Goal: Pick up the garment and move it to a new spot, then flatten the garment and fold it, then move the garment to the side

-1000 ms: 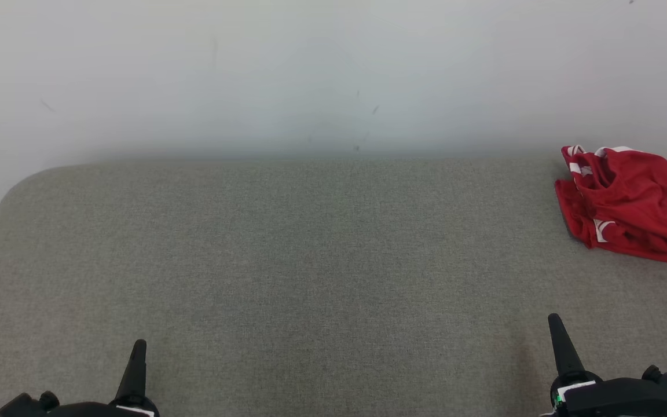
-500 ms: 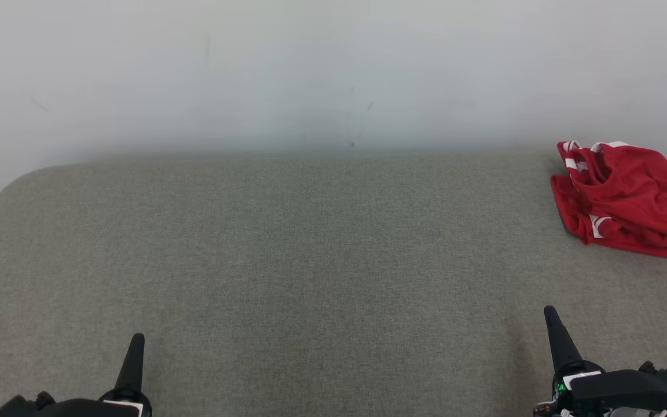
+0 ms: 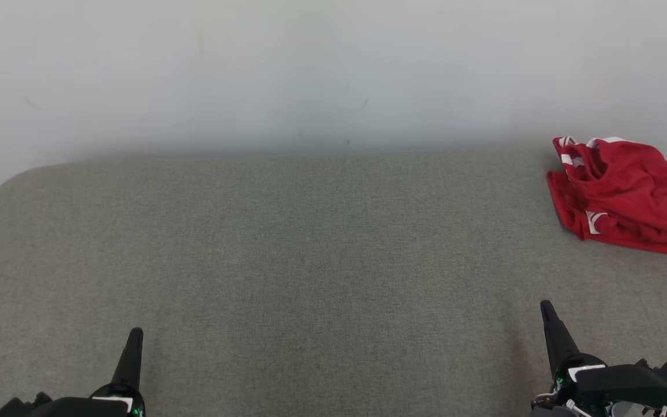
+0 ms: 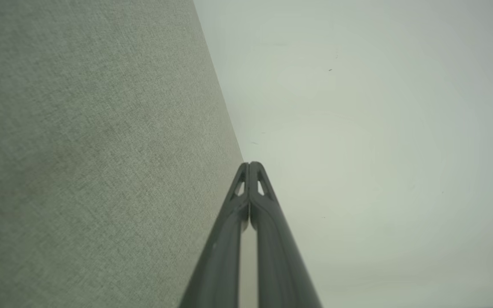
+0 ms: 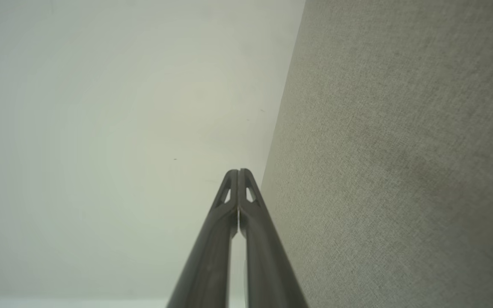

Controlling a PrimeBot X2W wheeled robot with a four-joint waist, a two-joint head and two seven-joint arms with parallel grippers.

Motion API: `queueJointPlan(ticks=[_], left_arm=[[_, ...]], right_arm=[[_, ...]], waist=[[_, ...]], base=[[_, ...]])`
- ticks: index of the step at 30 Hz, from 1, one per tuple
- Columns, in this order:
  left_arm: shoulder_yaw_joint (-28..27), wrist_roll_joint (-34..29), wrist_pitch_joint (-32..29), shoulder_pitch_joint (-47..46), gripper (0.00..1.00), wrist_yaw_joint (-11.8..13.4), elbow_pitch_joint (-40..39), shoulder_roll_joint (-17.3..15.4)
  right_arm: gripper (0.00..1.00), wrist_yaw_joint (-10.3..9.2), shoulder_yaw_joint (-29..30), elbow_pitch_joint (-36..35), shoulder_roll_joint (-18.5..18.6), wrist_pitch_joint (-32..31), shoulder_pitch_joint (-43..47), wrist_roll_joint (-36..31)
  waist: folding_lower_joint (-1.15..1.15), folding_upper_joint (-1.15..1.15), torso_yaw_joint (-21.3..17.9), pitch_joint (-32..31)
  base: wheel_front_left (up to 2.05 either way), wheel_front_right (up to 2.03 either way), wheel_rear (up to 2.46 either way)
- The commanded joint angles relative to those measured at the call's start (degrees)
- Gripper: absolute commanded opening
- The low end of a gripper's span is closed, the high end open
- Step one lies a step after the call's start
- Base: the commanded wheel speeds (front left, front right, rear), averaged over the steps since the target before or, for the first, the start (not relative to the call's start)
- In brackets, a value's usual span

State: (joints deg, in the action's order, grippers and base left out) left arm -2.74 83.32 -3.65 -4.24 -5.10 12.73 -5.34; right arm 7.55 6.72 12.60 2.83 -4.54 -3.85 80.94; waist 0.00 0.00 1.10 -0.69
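**Garment at far right corner of surface; both grippers parked and empty**

The red garment (image 3: 623, 194) with white trim lies at the far right corner of the grey fabric-covered surface (image 3: 322, 249), close to where that surface meets the pale wall (image 3: 310, 69). It sits in a compact, layered heap.

The left gripper (image 3: 135, 336) hangs at the surface's near left edge and the right gripper (image 3: 545, 307) at its near right edge. Each has its two fingers pressed together with nothing between them, as both wrist views confirm. Both are well apart from the garment. In my judgement this is a resting posture rather than a working one.

The garment's right side is cut off by the frame of the head view. The layers are too small and shadowed to tell whether they are tidy folds or loose bunching. The scene therefore fits either a heap waiting to be lifted or a folded garment already set aside. The gripper bodies are also cut off at the bottom of the frame.
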Motion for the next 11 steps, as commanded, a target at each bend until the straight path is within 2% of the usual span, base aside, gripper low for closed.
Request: queueJointPlan(ticks=[1, 11], left_arm=[[-0.53, 1.41, -0.36, -1.08, 0.0, -0.55, 0.03, 0.19], [-1.65, 5.09, -1.17, -1.59, 0.0, -1.47, 0.63, 0.95]], right_arm=[[0.0, -0.1, -0.09, -0.03, 0.07, -0.33, -0.8, 1.42], [0.0, -0.1, -0.16, 0.69, 0.07, -1.09, -1.61, 5.92]], waist=[[0.0, 0.0, -0.06, 0.05], [0.0, 0.0, -0.49, 0.39]], base=[[0.0, 0.0, 0.0], [0.0, 0.0, 0.0]])
